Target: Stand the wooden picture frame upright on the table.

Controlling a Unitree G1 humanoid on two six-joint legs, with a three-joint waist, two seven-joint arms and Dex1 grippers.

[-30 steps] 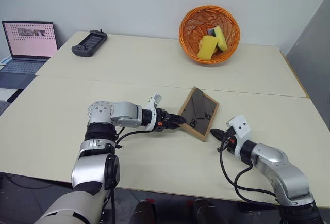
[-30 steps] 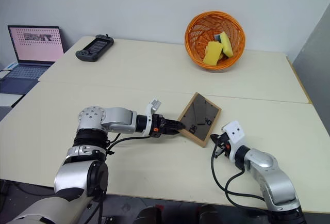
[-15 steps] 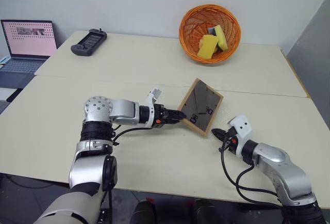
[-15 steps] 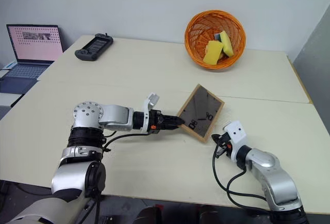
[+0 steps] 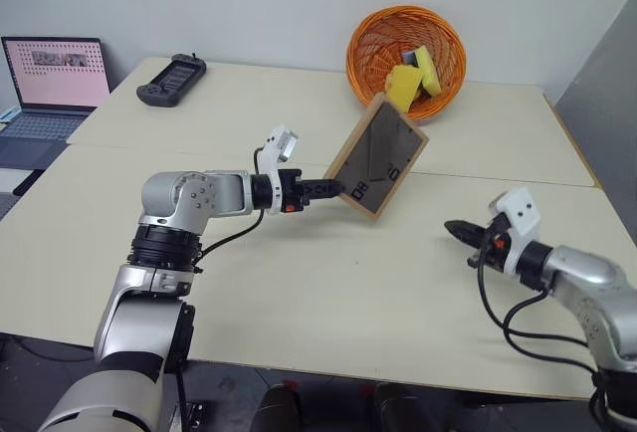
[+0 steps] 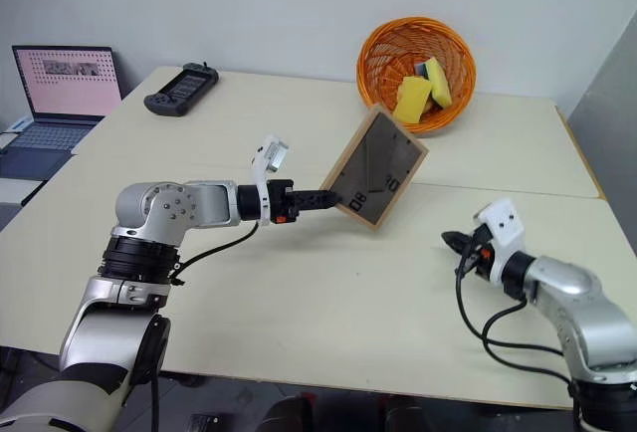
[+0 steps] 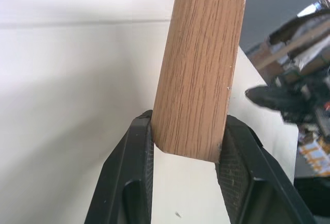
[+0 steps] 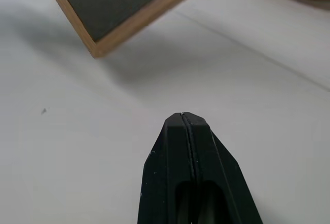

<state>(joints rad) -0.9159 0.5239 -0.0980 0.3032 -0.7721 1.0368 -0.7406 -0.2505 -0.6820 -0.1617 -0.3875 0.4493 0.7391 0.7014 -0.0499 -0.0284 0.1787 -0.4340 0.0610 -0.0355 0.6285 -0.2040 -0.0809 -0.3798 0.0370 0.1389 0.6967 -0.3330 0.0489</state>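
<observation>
Holding the wooden picture frame (image 5: pixel 376 155) by its lower edge, your left pincer (image 5: pixel 331 189) carries it tilted above the bench (image 5: pixel 299 283), back side toward you. Your right pincer (image 5: pixel 456 229) is fully closed, empty, well apart from the frame. Next, I think, you must grip its other edge with your right pincer.

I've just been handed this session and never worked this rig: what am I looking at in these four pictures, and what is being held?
A two-armed humanoid robot stands at a cream table. The two wide pictures come from its head, looking down over its arms. The two close-ups come from cameras on its wrists, looking along the black fingers. The left hand is clamped on the edge of the wooden picture frame, which is lifted and tilted, dark back facing the camera. The right hand is shut and holds nothing. At the far side are an orange basket with yellow sponges, a black handheld controller and a laptop.
</observation>
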